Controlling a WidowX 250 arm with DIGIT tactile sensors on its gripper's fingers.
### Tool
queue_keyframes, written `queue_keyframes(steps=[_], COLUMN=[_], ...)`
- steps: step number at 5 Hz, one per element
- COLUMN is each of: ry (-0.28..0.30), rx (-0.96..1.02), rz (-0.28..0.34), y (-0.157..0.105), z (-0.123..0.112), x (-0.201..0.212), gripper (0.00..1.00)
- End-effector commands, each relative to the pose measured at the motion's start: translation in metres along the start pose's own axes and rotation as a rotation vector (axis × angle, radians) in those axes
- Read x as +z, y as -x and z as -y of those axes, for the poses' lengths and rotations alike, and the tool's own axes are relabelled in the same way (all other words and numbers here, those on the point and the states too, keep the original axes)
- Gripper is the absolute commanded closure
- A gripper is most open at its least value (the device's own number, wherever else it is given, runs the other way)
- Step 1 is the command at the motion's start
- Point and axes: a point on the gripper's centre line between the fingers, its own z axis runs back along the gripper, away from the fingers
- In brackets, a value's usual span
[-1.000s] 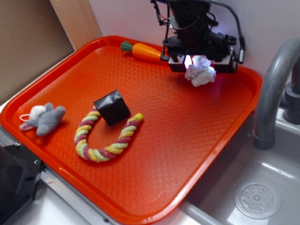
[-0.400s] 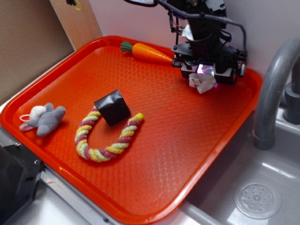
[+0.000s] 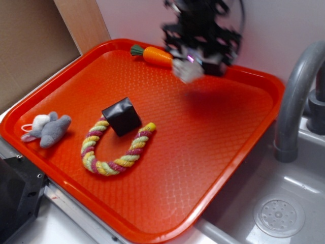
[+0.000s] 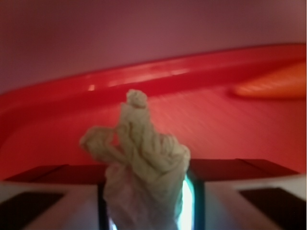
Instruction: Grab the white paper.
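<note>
The white paper (image 3: 188, 72) is a crumpled off-white wad held between my gripper's jaws. My gripper (image 3: 192, 65) is blurred by motion and hangs above the back of the orange tray (image 3: 213, 152), just right of the toy carrot (image 3: 155, 56). In the wrist view the paper (image 4: 144, 163) fills the gap between my two fingers (image 4: 48, 201) and sticks out in front of them, clear of the tray floor. The gripper (image 4: 148, 201) is shut on the paper.
A black cube (image 3: 121, 116) sits inside a curved multicoloured rope toy (image 3: 114, 152) at the tray's middle left. A grey-and-white plush mouse (image 3: 46, 128) lies near the left rim. A grey tap (image 3: 297, 101) and sink (image 3: 274, 213) stand to the right.
My gripper went down onto the paper at the tray's back right, closed on it, and has now lifted and swung left toward the carrot with the paper in it.
</note>
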Motion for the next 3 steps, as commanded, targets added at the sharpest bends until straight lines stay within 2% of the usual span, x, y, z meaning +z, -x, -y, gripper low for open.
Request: queue_keyframes(steps=[1,2,3], ry=[0.123,0.134,0.165], rx=[0.032,0.043,0.049], rz=[0.022,0.062,0.096], y=[0.030,0.059,0.066], z=[-0.077,-0.107,-0.119], x=[0.115,0.140,0.149], gripper=[1.00,1.00,1.00])
